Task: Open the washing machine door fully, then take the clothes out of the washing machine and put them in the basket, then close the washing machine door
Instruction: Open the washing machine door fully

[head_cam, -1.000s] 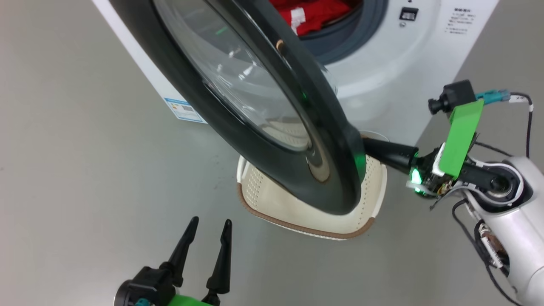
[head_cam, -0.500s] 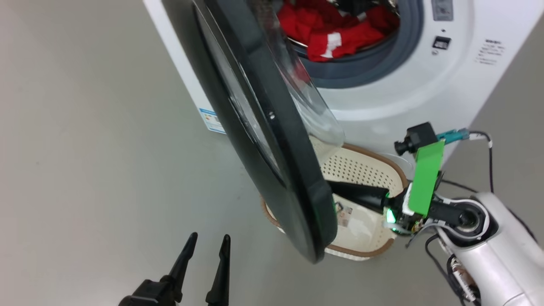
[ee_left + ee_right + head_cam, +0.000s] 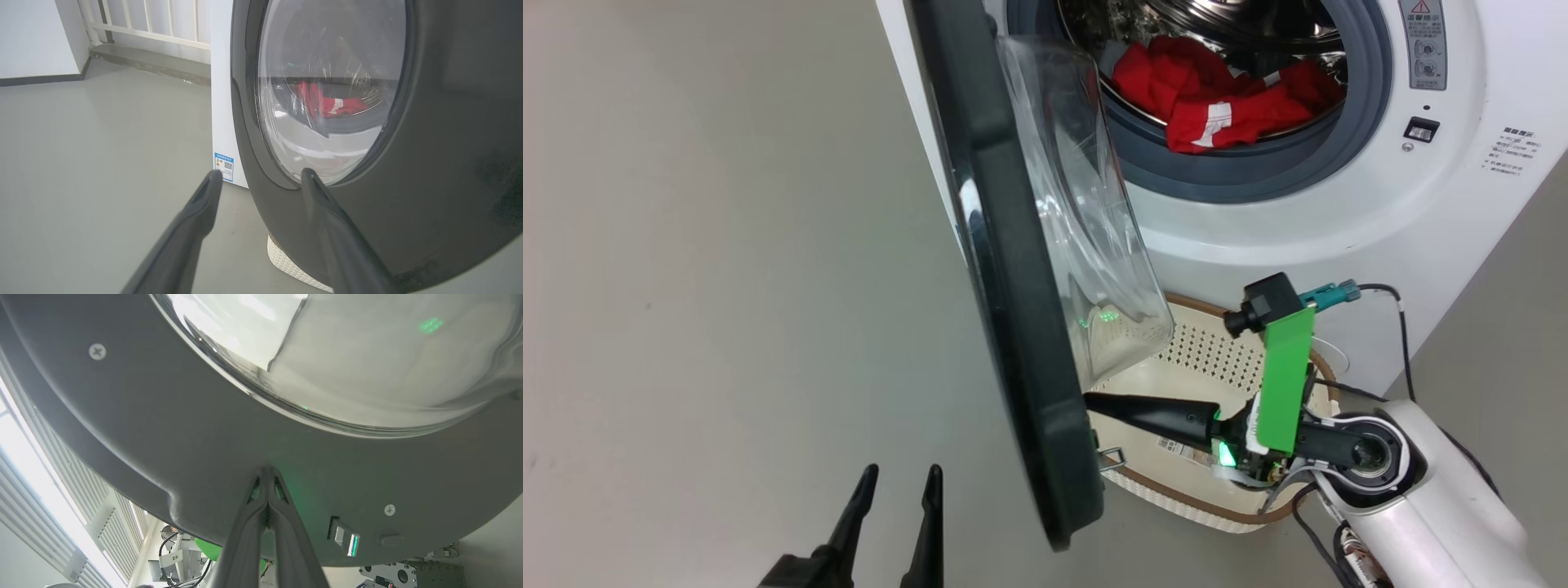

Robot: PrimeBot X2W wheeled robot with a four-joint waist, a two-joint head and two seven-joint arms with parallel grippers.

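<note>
One white washing machine [image 3: 1258, 237] stands on the smooth grey floor [image 3: 727, 245], its round opening ringed by a grey rubber seal around a shiny perforated steel drum. One door [image 3: 1013, 286] is swung out on the machine's left side, roughly square to the front: a wide glossy black rim around a bulging clear glass bowl. Inside the drum, at its bottom edge, lies one heap of crumpled red clothes [image 3: 1217, 106] with white patches; how many pieces cannot be told. One cream plastic basket [image 3: 1209, 506], rectangular with rounded corners, dotted with small holes and edged by a brown woven-look rim, sits on the floor against the machine's front, below the opening and partly behind the door. The left gripper [image 3: 903, 469] hovers over the floor outside the door, its two tapered dark fingers spread and holding nothing. The right gripper [image 3: 1094, 400] has its two fingers pressed together, tips touching the grey plastic inner face of the door's rim, above the basket.
</note>
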